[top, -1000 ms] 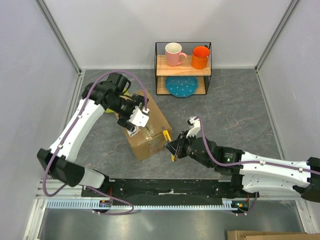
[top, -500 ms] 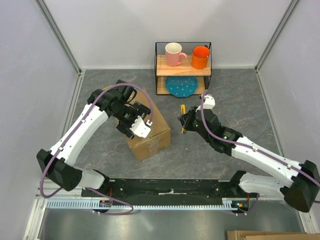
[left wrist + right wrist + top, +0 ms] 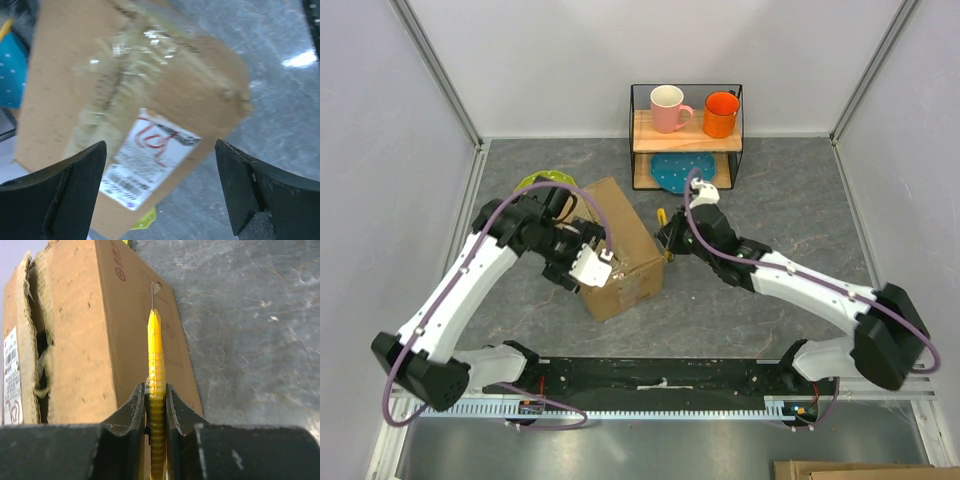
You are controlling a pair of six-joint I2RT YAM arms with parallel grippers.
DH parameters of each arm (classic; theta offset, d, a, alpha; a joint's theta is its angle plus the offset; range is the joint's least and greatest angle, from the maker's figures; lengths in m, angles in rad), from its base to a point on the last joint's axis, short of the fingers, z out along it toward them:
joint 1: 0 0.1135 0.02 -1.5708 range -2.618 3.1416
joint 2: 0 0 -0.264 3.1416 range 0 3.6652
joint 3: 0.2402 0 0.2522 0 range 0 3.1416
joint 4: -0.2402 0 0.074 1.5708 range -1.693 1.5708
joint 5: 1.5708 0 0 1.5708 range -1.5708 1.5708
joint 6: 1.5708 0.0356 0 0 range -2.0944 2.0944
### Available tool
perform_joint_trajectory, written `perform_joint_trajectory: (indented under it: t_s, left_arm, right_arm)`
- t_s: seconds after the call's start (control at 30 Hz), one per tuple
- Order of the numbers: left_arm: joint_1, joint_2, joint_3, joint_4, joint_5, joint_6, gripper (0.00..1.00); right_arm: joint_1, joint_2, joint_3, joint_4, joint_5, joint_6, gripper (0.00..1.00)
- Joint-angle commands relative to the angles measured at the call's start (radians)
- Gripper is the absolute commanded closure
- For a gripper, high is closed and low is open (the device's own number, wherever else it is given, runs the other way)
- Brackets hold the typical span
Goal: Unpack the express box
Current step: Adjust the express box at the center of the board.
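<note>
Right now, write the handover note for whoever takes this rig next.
Left gripper: open, holding nothing, poised over the express box near its label.
Right gripper: shut on the yellow cutter, blade aimed at the box's right side; contact unclear.
Box: on the table, flaps down, tape crumpled, a dark gap along the top seam.
Done: seam seemingly partly cut.
Left: finish the cut, fold back the flaps, take out the contents, which are not visible.

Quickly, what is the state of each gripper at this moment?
Left gripper: open, holding nothing, by the box.
Right gripper: closed on a yellow cutter.
</note>
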Motion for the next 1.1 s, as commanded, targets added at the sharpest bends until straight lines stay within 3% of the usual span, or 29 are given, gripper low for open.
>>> perform_joint_trajectory:
  t_s: [0.0,0.17,0.43,0.63,0.8,0.97,1.07]
  left_arm:
    - [0.001,-0.101,-0.120,-0.230,0.071,-0.062,0.04]
    - [0.000,-0.055,-0.142,-0.228,0.131,-0.060,0.04]
    - [0.001,-0.007,0.044,-0.228,0.099,-0.019,0.03]
    - [0.055,-0.069,-0.048,-0.228,-0.065,0.110,0.03]
    - [0.064,-0.061,-0.070,-0.230,-0.023,0.099,0.02]
    - [-0.020,-0.089,-0.134,-0.228,0.080,0.030,0.02]
    - [-0.149,-0.063,-0.116,-0.228,0.180,-0.112,0.02]
  right_arm:
    - [-0.015,0.119,0.147,0.139,-0.089,-0.040,1.00]
    - [-0.016,0.248,0.261,0.162,-0.116,-0.069,1.00]
    - [-0.016,0.441,0.397,0.154,-0.196,-0.101,1.00]
    - [-0.013,0.475,0.427,0.162,-0.215,-0.109,1.00]
    - [-0.013,0.489,0.477,0.138,-0.247,-0.135,1.00]
    - [-0.013,0.504,0.523,0.122,-0.258,-0.149,1.00]
    - [-0.012,0.500,0.534,0.106,-0.254,-0.165,1.00]
